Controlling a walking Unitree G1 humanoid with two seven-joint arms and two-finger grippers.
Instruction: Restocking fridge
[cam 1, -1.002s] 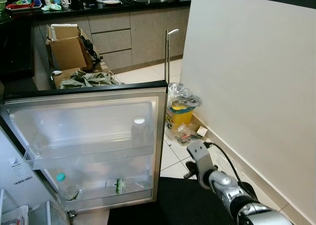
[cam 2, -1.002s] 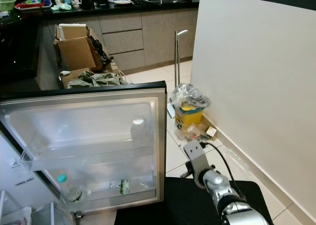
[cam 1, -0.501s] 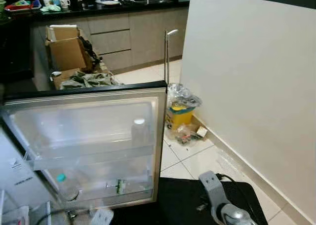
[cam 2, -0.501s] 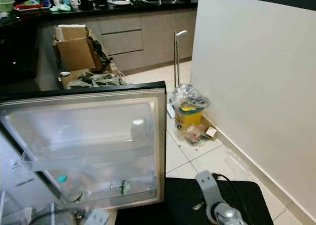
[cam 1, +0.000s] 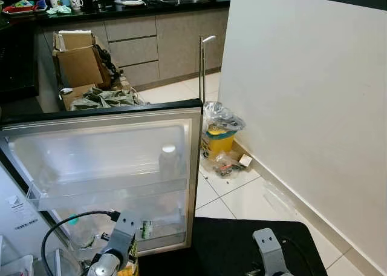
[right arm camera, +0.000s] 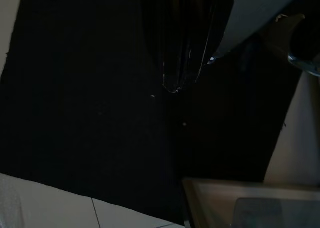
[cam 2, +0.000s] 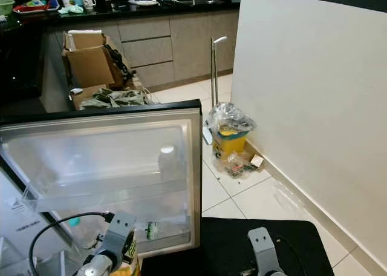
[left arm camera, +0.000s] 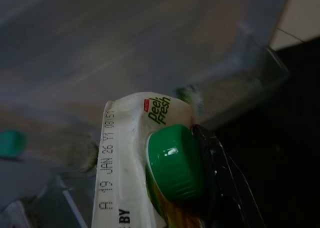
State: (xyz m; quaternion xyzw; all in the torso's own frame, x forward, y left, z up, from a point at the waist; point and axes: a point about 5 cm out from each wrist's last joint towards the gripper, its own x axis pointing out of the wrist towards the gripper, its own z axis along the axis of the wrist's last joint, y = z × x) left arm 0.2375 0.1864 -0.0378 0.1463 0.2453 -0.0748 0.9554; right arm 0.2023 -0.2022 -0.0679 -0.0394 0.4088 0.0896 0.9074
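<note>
Green-capped juice carton (left arm camera: 150, 163) in left claw (left arm camera: 210, 188) — fridge door (cam 1: 109, 161) open

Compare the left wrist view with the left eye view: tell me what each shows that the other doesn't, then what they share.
Left wrist view alone: the juice carton's green cap, its printed date and brand name, with one black finger against the cap.

Left eye view alone: the whole open fridge door, a white-capped bottle on its upper shelf, cardboard boxes, the kitchen counter, a yellow bin and the right arm low over a black mat.

Both: the carton in the left gripper, near the door's lower shelf.
</note>
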